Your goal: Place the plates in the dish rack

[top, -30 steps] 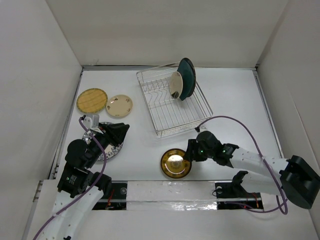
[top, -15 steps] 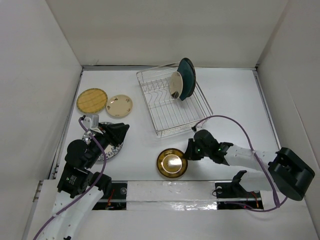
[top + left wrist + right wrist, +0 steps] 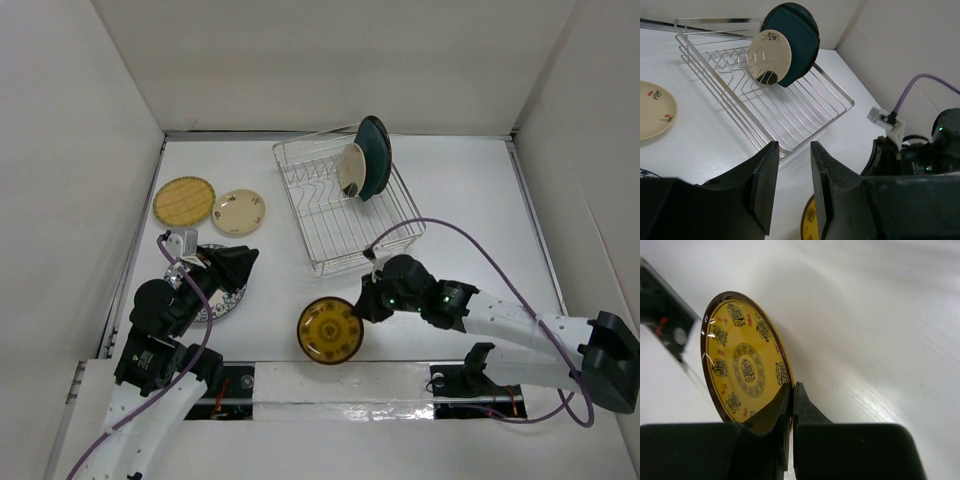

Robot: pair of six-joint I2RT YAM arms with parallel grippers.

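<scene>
Your right gripper has its two fingers pressed together on the rim of the round shiny gold plate, near the front edge of the table and just before the rectangular silver wire dish rack. The plate is tilted and shows a glossy yellow face with dark medallions. I cannot tell if its lower edge touches the table.

The hold is only on a thin, smooth, glazed rim, so I think the plate can turn or slip between the fingers. Lift it slowly, bring it upright, and lower it into a free gap between the wire prongs, beside the pale champagne plate that leans on the dark teal plate. Do not knock these two.

Your left gripper hovers over the white plate with blue pattern, jaws partly apart and with nothing between them. The yellow woven-textured plate and the cream speckled plate lie flat at the far left.
</scene>
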